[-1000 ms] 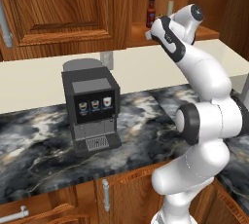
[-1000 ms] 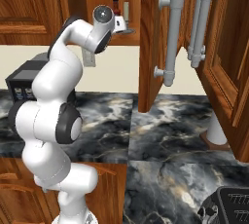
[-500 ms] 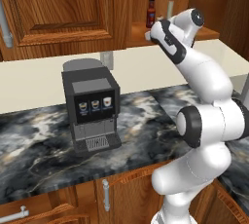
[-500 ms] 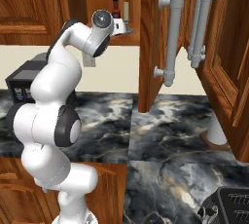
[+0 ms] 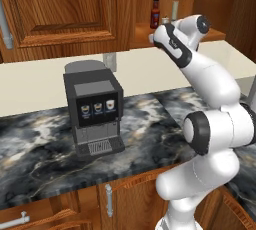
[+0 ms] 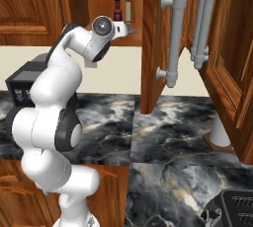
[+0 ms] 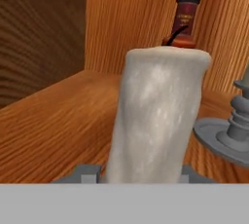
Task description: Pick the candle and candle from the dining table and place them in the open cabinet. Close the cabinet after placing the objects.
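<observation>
Now stubby candle (image 7: pixel 158 116) between hand (image 7: pixel 136 172) fingertips.

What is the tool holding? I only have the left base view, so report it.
Observer: The tool grips the stubby candle, upright over the cabinet shelf. Its foot is hidden.
Operator: Tell me how close the other candle is.
Observer: The stick candle's grey base sits just beside the stubby one, not touching it.
Operator: Give me the door's state.
Observer: The cabinet door stands wide open, its silver handle facing the right base camera.
</observation>
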{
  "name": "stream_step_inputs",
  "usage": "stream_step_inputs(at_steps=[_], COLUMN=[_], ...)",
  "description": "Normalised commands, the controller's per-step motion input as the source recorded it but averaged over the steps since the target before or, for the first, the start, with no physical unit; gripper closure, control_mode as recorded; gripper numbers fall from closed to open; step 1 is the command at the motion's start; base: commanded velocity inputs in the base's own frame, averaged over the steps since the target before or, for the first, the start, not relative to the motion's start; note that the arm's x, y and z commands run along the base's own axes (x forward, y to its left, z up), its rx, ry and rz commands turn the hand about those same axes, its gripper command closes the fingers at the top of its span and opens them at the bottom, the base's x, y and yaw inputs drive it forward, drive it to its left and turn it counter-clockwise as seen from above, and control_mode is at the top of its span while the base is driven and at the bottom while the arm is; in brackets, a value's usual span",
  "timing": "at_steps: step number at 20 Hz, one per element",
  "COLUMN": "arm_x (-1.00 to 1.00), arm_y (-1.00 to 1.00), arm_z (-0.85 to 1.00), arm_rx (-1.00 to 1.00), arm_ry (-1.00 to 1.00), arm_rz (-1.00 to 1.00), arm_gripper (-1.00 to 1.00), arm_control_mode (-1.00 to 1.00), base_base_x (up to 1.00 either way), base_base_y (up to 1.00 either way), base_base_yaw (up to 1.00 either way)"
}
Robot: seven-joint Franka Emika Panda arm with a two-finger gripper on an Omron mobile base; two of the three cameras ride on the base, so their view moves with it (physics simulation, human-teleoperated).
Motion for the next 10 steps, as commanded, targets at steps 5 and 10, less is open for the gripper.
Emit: stream_step_inputs(at_steps=[5, 10], arm_x=[-0.32, -0.39], arm_y=[0.0, 0.0], arm_z=[-0.23, -0.25], arm_rx=[0.0, 0.0], arm_ry=[-0.08, -0.08], arm_rz=[-0.02, 0.0], arm_gripper=[-1.0, -1.0], arm_control_mode=[-1.0, -1.0], base_base_x=[0.0, 0.0], base_base_y=[0.0, 0.0], base_base_yaw=[0.0, 0.0])
